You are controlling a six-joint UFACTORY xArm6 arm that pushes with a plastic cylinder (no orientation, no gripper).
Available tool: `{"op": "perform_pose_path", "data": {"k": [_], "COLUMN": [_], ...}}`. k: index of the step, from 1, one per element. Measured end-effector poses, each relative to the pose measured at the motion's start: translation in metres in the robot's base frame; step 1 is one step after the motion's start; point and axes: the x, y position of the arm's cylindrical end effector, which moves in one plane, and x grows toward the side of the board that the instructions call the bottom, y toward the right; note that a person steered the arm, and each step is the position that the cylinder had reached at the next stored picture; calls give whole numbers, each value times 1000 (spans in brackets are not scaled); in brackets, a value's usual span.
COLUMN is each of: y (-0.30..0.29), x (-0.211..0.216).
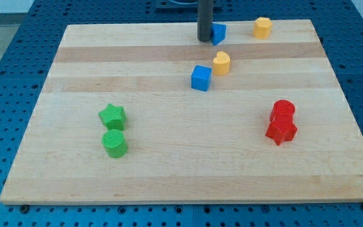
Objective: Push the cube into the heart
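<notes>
A blue cube (201, 78) sits on the wooden board (169, 176) just above the middle. A yellow block (221, 62), which looks heart-shaped, lies close to the cube's upper right, nearly touching it. My tip (205, 40) is near the board's top edge, well above the cube. It stands against the left side of a second blue block (219, 33), whose shape I cannot make out and which the rod partly hides.
Another yellow block (263, 28) sits at the top right. A green star (112, 116) and a green cylinder (115, 144) sit at the lower left. A red cylinder (283, 111) and a red star-like block (281, 130) sit at the right.
</notes>
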Motion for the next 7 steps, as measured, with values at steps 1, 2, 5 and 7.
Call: {"op": "perform_pose_path", "data": {"k": [1, 2, 5, 7], "y": [15, 29, -71, -71], "x": [0, 0, 36, 171]}}
